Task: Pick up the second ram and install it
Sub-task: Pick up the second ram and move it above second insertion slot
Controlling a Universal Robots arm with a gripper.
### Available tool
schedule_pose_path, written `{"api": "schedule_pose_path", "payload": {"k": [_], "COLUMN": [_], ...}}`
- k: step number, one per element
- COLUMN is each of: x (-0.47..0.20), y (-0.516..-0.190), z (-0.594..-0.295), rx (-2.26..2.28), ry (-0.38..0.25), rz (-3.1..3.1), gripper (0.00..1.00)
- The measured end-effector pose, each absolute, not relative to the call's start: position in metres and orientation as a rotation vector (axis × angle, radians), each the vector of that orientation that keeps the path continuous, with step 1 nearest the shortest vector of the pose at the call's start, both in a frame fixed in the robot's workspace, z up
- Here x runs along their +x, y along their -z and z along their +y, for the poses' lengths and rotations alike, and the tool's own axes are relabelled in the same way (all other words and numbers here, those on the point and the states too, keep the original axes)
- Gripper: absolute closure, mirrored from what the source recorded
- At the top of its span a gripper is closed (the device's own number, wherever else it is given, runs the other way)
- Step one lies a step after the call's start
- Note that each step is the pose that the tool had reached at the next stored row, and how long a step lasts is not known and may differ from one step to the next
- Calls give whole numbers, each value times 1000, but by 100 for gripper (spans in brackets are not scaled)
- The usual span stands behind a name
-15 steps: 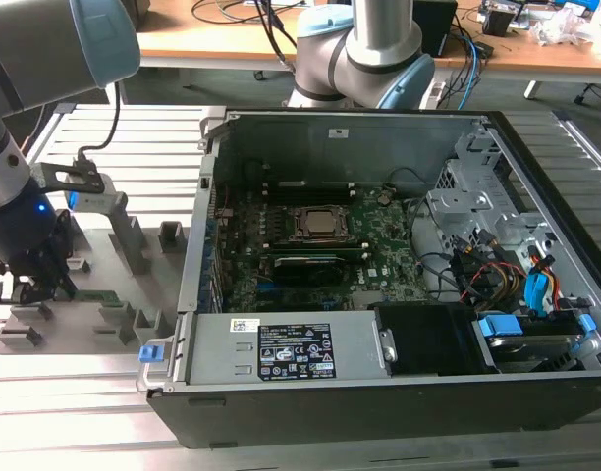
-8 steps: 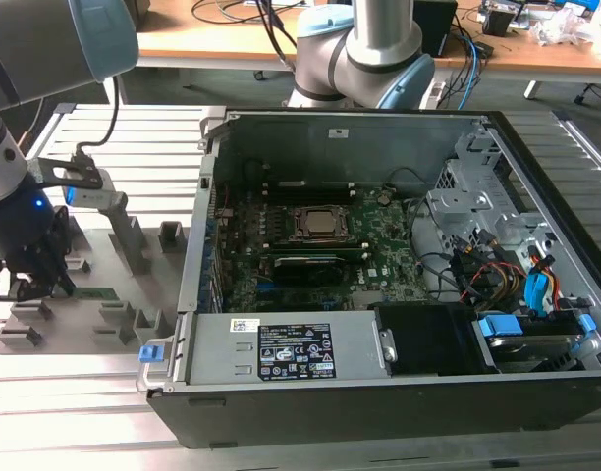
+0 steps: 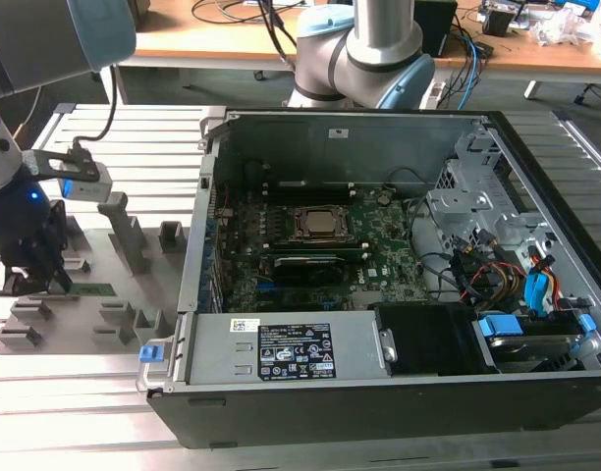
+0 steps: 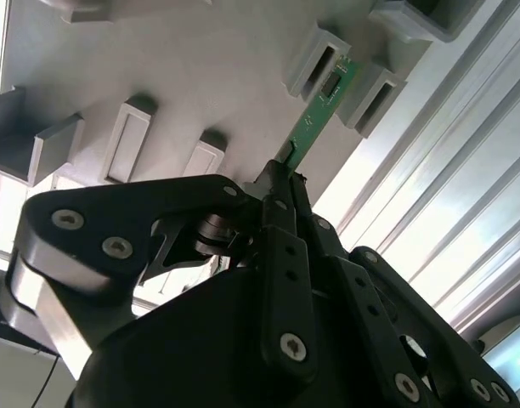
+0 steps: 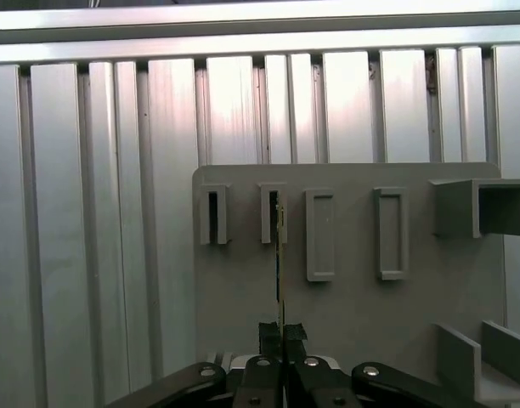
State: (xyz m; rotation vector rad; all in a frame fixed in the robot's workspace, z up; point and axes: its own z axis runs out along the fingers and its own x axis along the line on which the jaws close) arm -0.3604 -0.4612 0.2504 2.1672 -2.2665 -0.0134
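the hand (image 4: 281, 177) is closed on the ram (image 4: 322, 104): its two fingers pinch the flat faces near the middle of the stick. the ram stands on its long edge over the tray (image 3: 99, 263), and its ends are free above the slot blocks.

i judge the ram to be light, thin and stiff, but fragile. it may crack if it is bent, and the chips and the contact edge should not be pressed or scraped. the smooth faces may slip, so a hold on the flat faces, square to the stick and away from the contacts, looks right. a hold at the very end may let it swing.

the slots of the tray that i can see hold nothing. just beside the tray, toward the exterior view's right, the open case (image 3: 379, 412) lies on the table (image 3: 75, 392). it holds the board (image 3: 389, 250) with the socket (image 3: 320, 224), cables and a drive.
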Motion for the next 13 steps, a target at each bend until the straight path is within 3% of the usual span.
{"api": "schedule_pose_path", "payload": {"k": [13], "x": [-360], "y": [-282], "z": [-461], "rx": [2167], "ry": [12], "rz": [-2266], "gripper": [87]}}
